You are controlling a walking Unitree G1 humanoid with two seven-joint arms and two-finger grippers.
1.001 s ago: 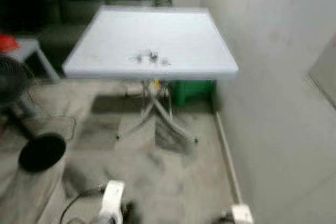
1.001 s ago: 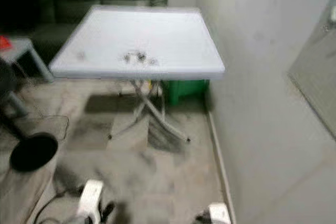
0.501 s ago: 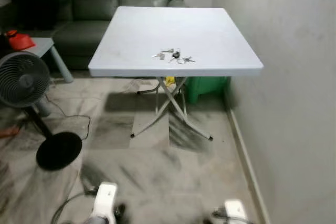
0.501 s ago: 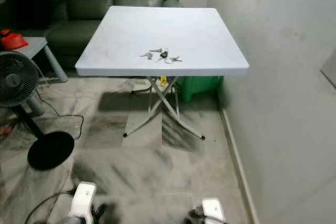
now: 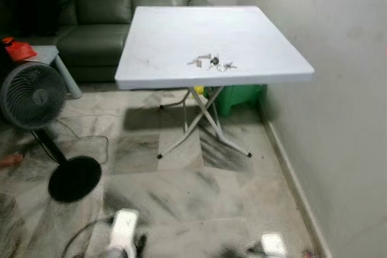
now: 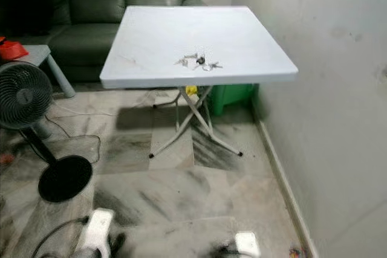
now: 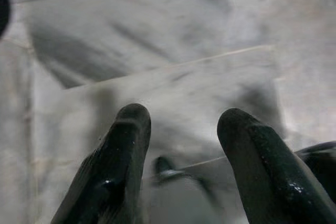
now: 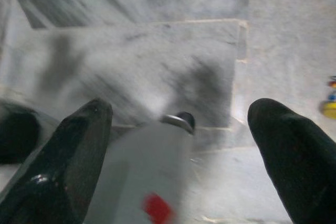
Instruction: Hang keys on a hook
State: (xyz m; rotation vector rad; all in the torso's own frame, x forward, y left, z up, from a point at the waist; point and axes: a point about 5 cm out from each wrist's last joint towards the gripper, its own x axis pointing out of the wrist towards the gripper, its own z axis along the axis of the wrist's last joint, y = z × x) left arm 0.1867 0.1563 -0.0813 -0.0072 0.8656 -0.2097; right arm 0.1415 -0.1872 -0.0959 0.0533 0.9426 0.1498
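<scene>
Keys point(image 5: 211, 63) lie on the table point(image 5: 163, 34); both grippers' fingers point(image 7: 123, 150) spread over blurred floor.

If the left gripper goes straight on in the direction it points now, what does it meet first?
Probably the marble floor: the left gripper hangs open, pointing down at the tiles. A blurred pale part lies close below it, at unclear depth.

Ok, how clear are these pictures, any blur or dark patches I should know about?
Left eye view: mostly sharp, the bunch of metal keys reads clearly on the white square folding table; the dark green sofa sits in shade, and the bottom edge is smeared. Left wrist view: marble floor motion-blurred past the open left pincer. Right wrist view: likewise blurred around the open right pincer.
</scene>
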